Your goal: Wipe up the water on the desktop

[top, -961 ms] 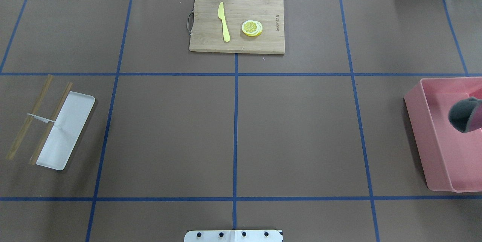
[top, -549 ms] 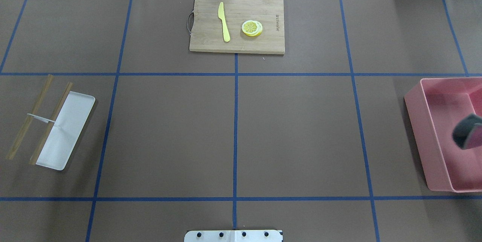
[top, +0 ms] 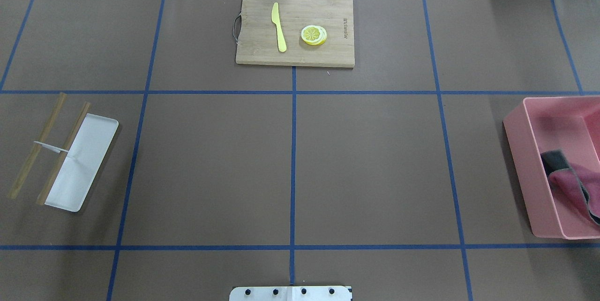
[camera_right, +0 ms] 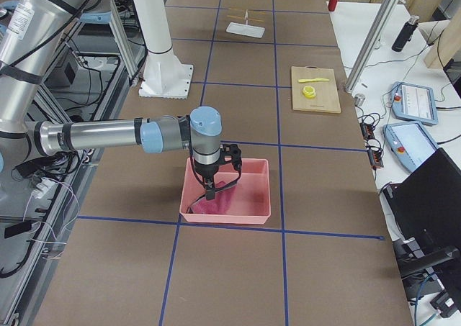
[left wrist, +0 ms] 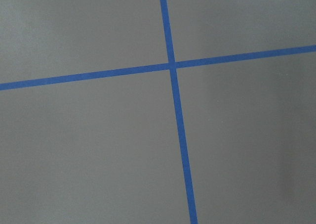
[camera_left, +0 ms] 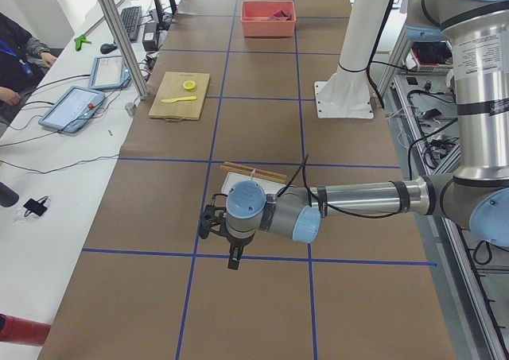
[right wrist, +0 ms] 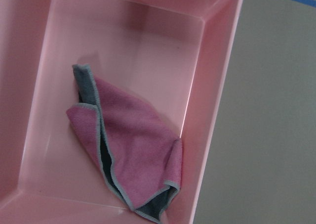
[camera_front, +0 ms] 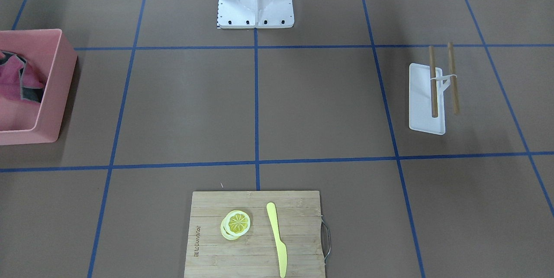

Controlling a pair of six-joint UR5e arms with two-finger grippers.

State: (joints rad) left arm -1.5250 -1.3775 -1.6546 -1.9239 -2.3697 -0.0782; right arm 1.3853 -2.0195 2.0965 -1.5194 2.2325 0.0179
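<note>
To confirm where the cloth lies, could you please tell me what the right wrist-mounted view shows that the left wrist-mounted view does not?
Only the right wrist-mounted view shows the pink bin with the crumpled pink-and-grey cloth lying inside it. Only the left wrist-mounted view shows two lines of blue tape crossing. Both show the brown desktop and some blue tape; neither shows the jaws.

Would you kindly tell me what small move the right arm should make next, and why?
Probably lift the right gripper straight up, clear of the pink plastic bin: the pink-and-grey cloth lies crumpled loose on its floor, and the brown desktop shows no visible water.
</note>
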